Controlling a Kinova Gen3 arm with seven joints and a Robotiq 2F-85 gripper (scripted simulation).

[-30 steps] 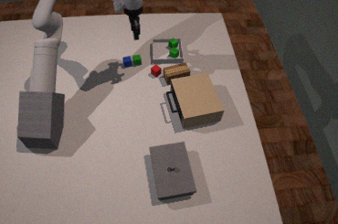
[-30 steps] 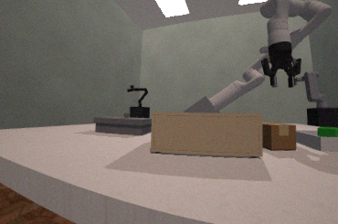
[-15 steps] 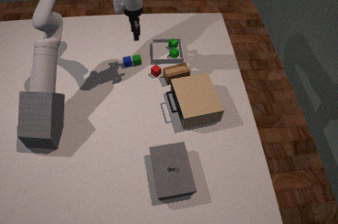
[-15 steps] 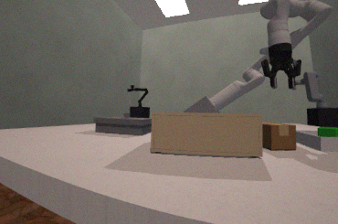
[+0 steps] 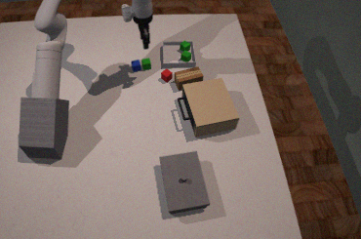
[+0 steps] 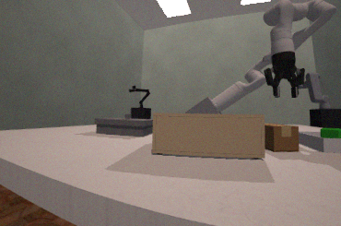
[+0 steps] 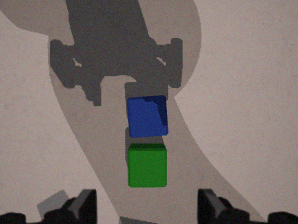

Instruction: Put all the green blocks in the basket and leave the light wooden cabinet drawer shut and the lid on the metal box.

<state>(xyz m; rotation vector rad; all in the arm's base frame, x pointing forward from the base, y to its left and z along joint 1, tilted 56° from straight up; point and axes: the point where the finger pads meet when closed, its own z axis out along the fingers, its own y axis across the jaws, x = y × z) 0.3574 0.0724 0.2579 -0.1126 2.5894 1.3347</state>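
hovering gripper (image 7: 145, 210) above green block (image 7: 146, 165), fingers apart and empty; blue block (image 7: 147, 116) close at its 12 o'clock. next: descend straight, pinch green only, carry to basket (image 5: 166, 56).
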